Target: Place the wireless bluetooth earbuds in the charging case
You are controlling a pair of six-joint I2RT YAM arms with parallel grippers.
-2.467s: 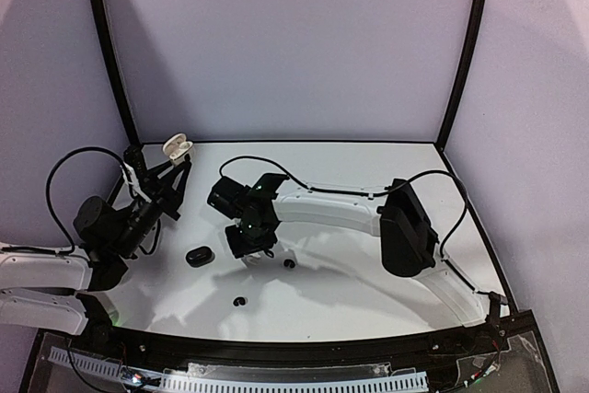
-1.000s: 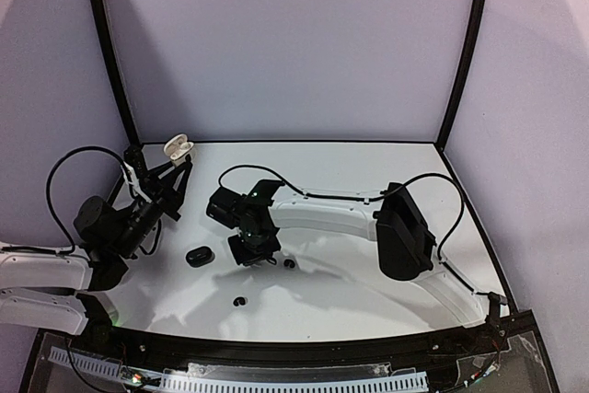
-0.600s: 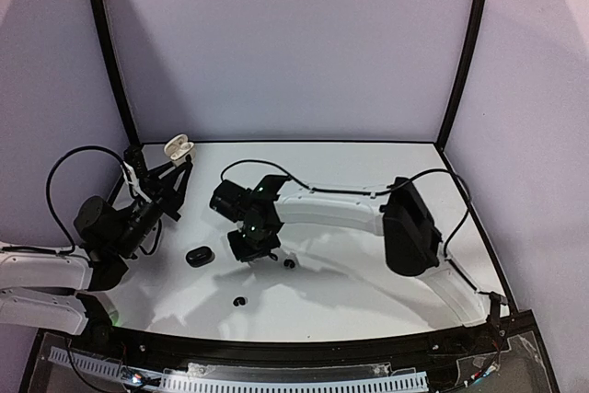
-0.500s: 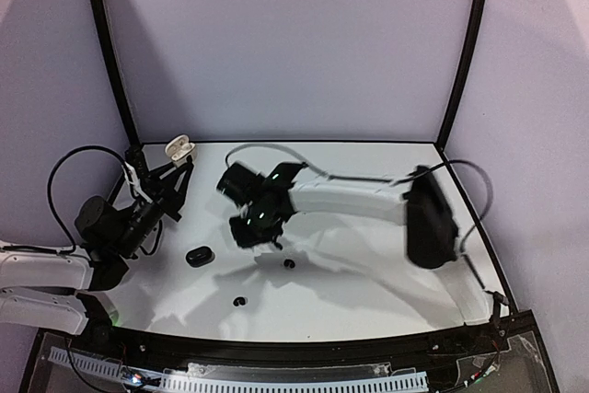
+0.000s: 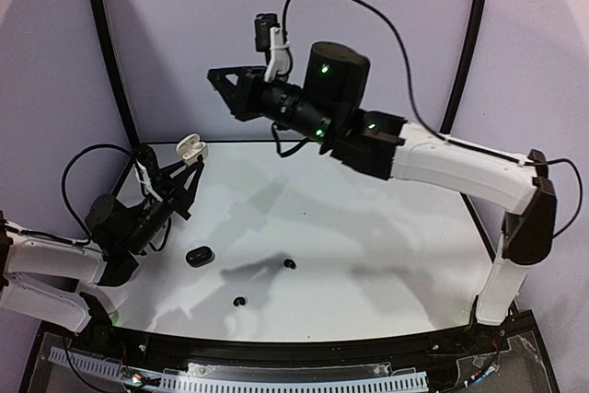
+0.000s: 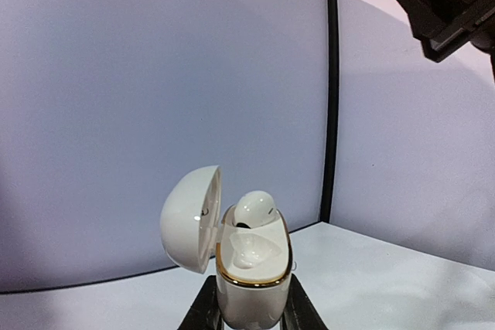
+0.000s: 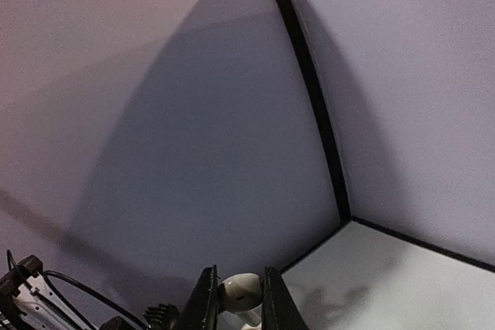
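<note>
My left gripper (image 5: 187, 165) is shut on an open white charging case (image 5: 190, 146) and holds it upright above the table's back left corner. In the left wrist view, the case (image 6: 251, 268) has one white earbud (image 6: 255, 209) in its far slot, and its near slot is empty. My right gripper (image 5: 218, 83) is raised high above the table, up and to the right of the case. In the right wrist view it (image 7: 240, 299) is shut on a white earbud (image 7: 241, 290). Two black earbuds (image 5: 289, 264) (image 5: 240, 301) lie on the table.
A closed black charging case (image 5: 199, 256) lies on the table at front left. The right arm's gripper (image 6: 437, 5) shows at the top right of the left wrist view. Black frame posts (image 5: 106, 43) stand at the back corners.
My right arm has lifted from the table's middle high up toward the back left, with the white earbud in its jaws. My left arm has shifted slightly with the case.
</note>
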